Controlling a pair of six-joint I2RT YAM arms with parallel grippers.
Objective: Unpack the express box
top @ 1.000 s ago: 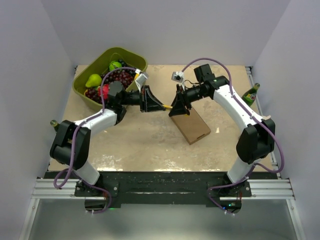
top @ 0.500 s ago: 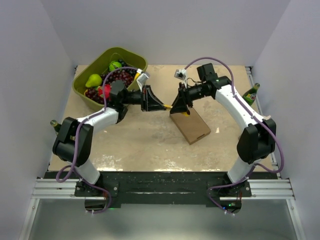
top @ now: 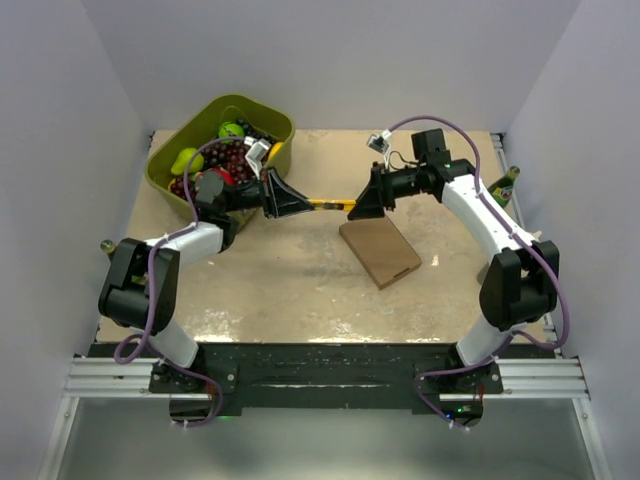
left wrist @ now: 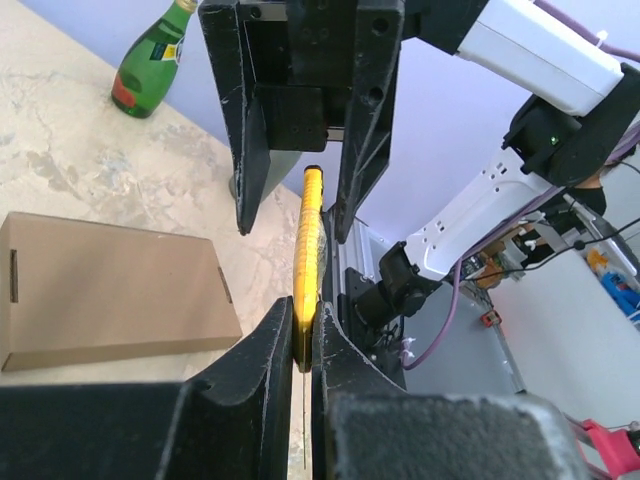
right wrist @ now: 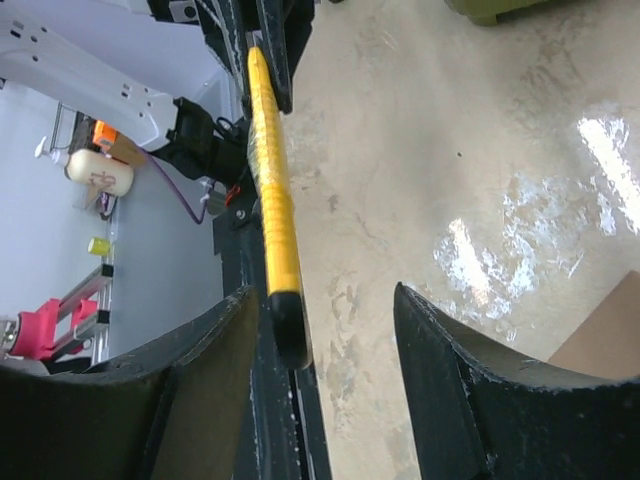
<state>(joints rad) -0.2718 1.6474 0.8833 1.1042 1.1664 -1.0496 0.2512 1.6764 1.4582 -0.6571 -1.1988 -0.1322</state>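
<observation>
The express box [top: 380, 252] lies right of centre, the tub [top: 262, 110] back-left.

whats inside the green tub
Dark grapes, a green pear and a round green fruit show in the tub; the left arm hides its near side.

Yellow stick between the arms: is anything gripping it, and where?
The left gripper pinches the yellow stick at one end; the right gripper stands open around the other, black-tipped end.

Open table [top: 280, 280] left of and nearer than the express box [top: 379, 252]. Just beyond it a yellow tool [top: 326, 204] bars passage. A green bottle [top: 503, 187] stands to its right.
</observation>
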